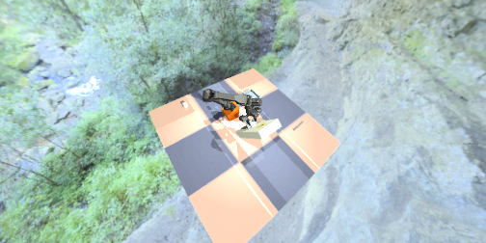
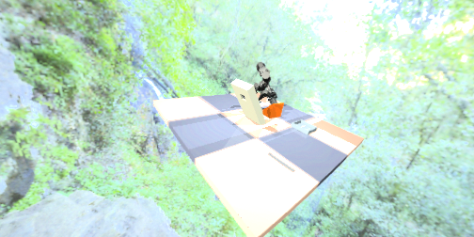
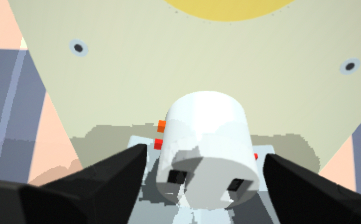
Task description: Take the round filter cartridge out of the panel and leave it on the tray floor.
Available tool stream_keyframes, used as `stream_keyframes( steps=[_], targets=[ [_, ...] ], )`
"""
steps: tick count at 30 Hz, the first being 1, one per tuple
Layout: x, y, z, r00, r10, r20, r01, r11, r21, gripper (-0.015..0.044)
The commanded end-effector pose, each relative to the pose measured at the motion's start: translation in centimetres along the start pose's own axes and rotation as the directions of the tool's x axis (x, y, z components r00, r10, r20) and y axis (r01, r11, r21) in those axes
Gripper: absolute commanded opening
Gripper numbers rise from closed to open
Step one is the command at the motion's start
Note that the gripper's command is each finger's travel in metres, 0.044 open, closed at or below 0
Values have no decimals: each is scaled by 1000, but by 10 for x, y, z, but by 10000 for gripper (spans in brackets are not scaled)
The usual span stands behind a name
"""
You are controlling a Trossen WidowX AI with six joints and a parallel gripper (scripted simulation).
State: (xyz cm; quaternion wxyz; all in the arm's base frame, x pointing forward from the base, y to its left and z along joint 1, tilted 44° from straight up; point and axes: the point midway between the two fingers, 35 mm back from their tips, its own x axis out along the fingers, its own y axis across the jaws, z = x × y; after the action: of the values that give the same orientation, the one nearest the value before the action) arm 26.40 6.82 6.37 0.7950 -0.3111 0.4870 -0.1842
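Observation:
In the wrist view the white round filter cartridge (image 3: 206,132) is out of the cream service panel (image 3: 181,65) (image 1: 262,128) (image 2: 246,99), with its two dark slots facing the camera. It rests on a pale tray (image 3: 148,140) at the foot of the panel, below the yellow-ringed hole (image 3: 226,10). My gripper (image 3: 205,157) (image 1: 250,120) is open; its black fingers stand on either side of the cartridge with a gap on each side. Small red and orange marks show beside the cartridge. The cartridge is too small to make out in the top and exterior views.
The arm (image 1: 227,96) (image 2: 263,83) reaches from its orange base (image 1: 231,111) (image 2: 273,110) down to the panel on a chequered platform. A small pale object (image 1: 184,104) (image 2: 305,126) and a thin dark strip (image 1: 298,124) (image 2: 281,162) lie elsewhere on the platform.

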Motion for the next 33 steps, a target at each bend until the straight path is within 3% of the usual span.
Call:
stream_keyframes(
  steps=[1, 13, 20, 27, 33],
  targets=[
    [0, 0, 0, 1000, 0, 0, 0, 1000, 0, 265],
    [0, 0, 0, 1000, 0, 0, 0, 1000, 0, 185],
    [-4, 0, 8, 1000, 0, 0, 0, 1000, 0, 1],
    [-13, 1, 23, 1000, 2, 0, -2, 1000, 0, 0],
    [-42, 4, 27, 1000, 9, -3, -9, 1000, -1, 0]
  ],
)
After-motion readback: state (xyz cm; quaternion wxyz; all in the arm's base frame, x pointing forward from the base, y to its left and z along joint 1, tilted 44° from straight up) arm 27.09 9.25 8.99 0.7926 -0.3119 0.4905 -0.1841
